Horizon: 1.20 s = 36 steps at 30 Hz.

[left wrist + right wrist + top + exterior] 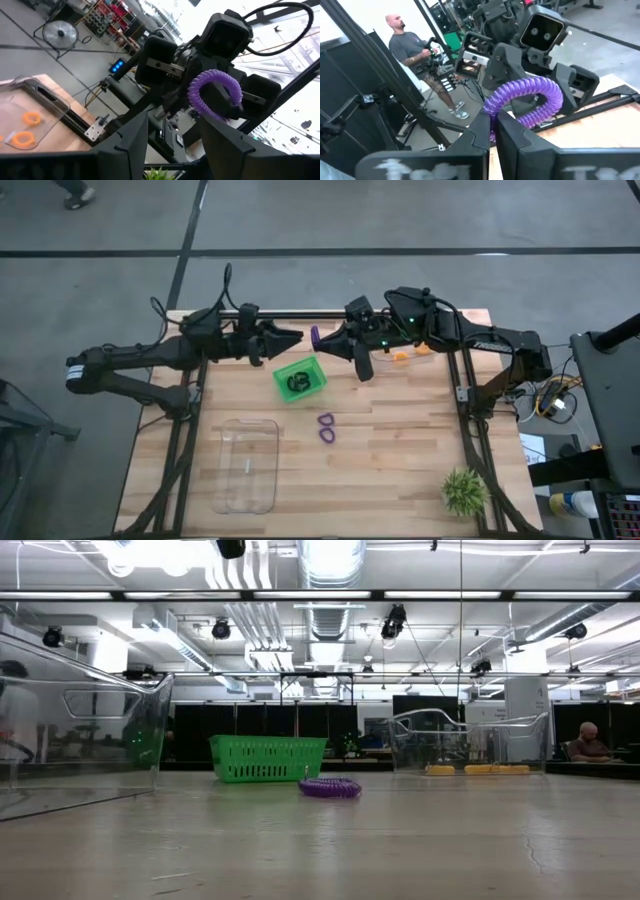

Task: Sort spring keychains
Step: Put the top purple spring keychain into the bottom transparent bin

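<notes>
So the right gripper [492, 131] is clamped shut on a purple spring keychain [530, 102], held up in the air near the table's far edge, nose to nose with the left gripper [172, 137], whose fingers are spread wide and hold nothing. Looks like a handover to me: the left should slide its fingers around the loop and squeeze before the right lets go, or it drops. Just below them sits the green bin [312, 367] with black keychains [298, 383] inside. More purple keychains [326, 427] lie mid-table, orange keychains [413, 352] by the far edge in a clear bin, and another clear bin [247, 465] sits toward the near left corner.
</notes>
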Tool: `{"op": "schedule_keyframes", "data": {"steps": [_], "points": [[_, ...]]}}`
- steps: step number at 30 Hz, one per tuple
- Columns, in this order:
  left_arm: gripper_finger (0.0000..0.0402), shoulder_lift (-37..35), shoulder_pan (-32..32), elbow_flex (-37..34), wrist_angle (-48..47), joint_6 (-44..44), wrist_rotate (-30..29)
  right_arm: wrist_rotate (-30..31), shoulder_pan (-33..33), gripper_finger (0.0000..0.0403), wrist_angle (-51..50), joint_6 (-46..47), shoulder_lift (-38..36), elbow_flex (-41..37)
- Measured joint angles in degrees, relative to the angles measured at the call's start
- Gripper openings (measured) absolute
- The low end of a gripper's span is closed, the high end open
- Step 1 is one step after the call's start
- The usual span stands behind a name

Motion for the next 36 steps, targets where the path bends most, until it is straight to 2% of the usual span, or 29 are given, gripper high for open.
{"op": "schedule_keyframes", "data": {"steps": [11, 22, 26, 32, 36], "points": [[0.0171, 2.7, 0.0, 0.0, 5.3, -4.3, 0.0, 0.3, 0.0, 0.0008, -0.4, 1.1, 2.0, -0.2], [0.0171, 2.7, 0.0, 0.0, 4.5, -5.2, 0.0, 0.3, 0.5, 0.0008, 2.6, 1.2, 3.6, -0.1], [0.0171, 2.7, 0.0, 0.0, 4.5, -5.4, 0.5, 3.2, 0.7, 0.0008, 2.2, 0.7, 3.6, -0.1], [0.0171, 2.7, -0.7, 0.0, 3.9, -6.7, 0.7, 3.6, 0.7, 0.0008, 2.3, 0.2, 3.4, -0.1], [0.0171, 2.7, -0.7, 0.0, 3.1, -6.6, 0.4, 1.3, 0.7, 0.0008, 2.4, 0.9, 3.5, -0.1]]}}
